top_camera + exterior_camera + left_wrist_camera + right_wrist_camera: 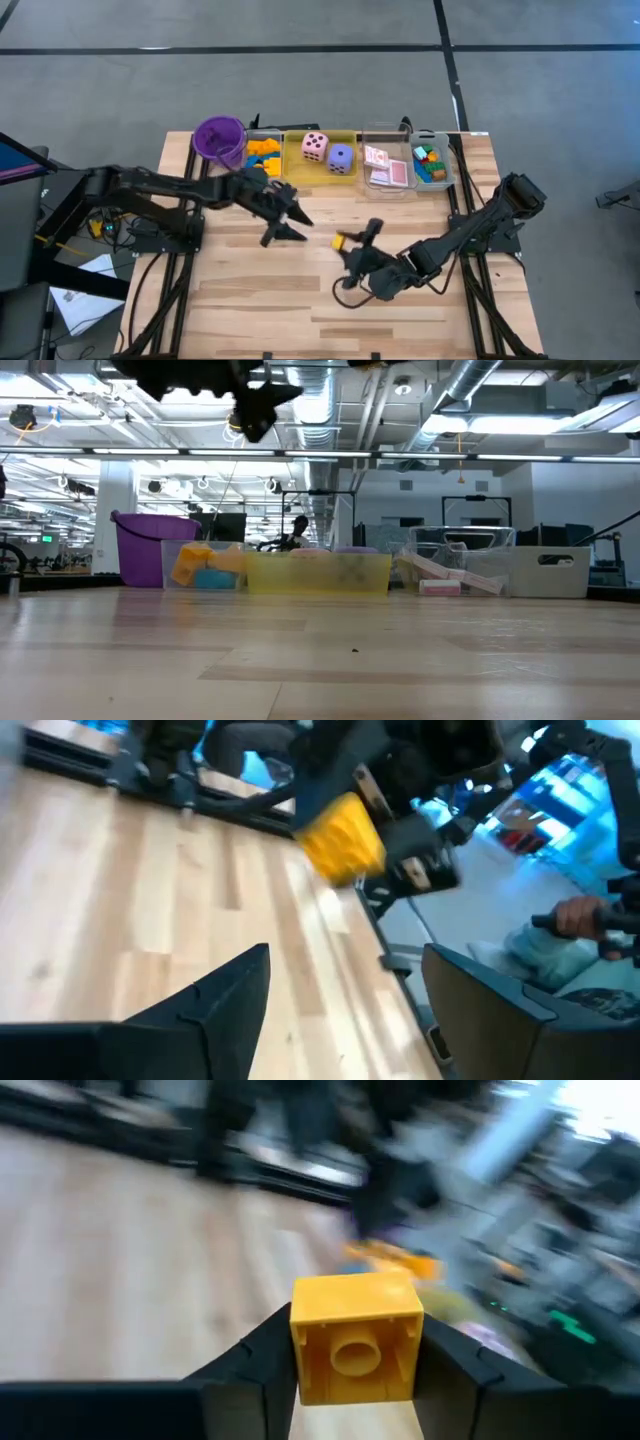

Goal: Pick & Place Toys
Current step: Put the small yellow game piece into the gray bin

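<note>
The left arm reached in from its side of the bench, folded at the elbow, with its wrist stretched toward the middle. Its tool hung above the boards, the two dark fingers spread apart with nothing between them. The right arm came in from the right side, bent sharply, its forearm angled back toward the centre. Its tool pointed at the left one, the two standing near each other but apart. Its fingers were clamped on either side of a yellow block. It seemed raised off the surface, though I couldn't be sure.
</note>
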